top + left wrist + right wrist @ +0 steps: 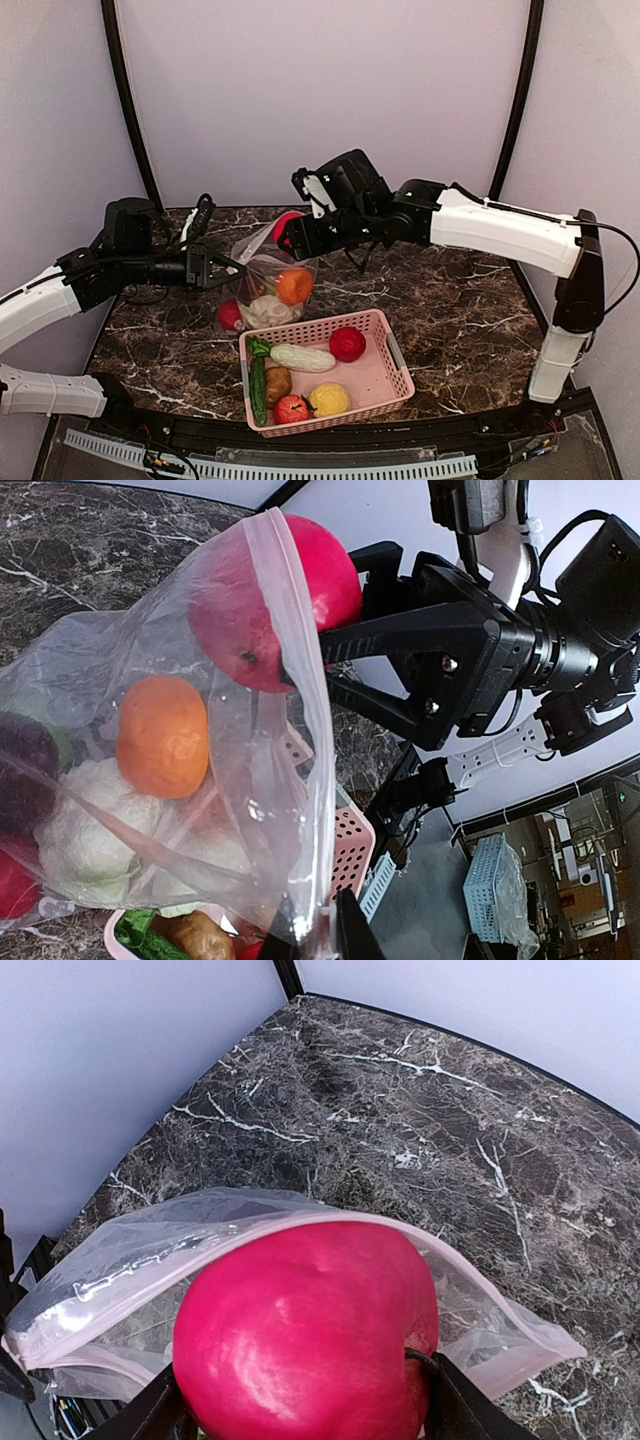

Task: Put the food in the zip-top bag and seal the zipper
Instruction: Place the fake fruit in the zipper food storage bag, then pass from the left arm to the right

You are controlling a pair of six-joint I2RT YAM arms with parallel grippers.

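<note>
The clear zip-top bag [262, 268] hangs upright at the table's middle left, its pinkish zipper [300, 1222] edge spread open. My left gripper [236, 270] [335, 925] is shut on the bag's mouth edge and holds it up. My right gripper [288, 234] [300, 1405] is shut on a big red fruit [285, 224] [275, 600] [310, 1330], which sits in the bag's mouth, partly inside. Lower in the bag lie an orange ball [162, 736], a pale cabbage [90, 830] and a red ball [231, 315].
A pink slatted basket [392, 372] stands in front of the bag, touching it. In the basket lie a red ball [347, 343], a pale leafy vegetable [302, 357], a cucumber [259, 385], a potato [277, 380] and more. Dark marble table [470, 300] stretches right.
</note>
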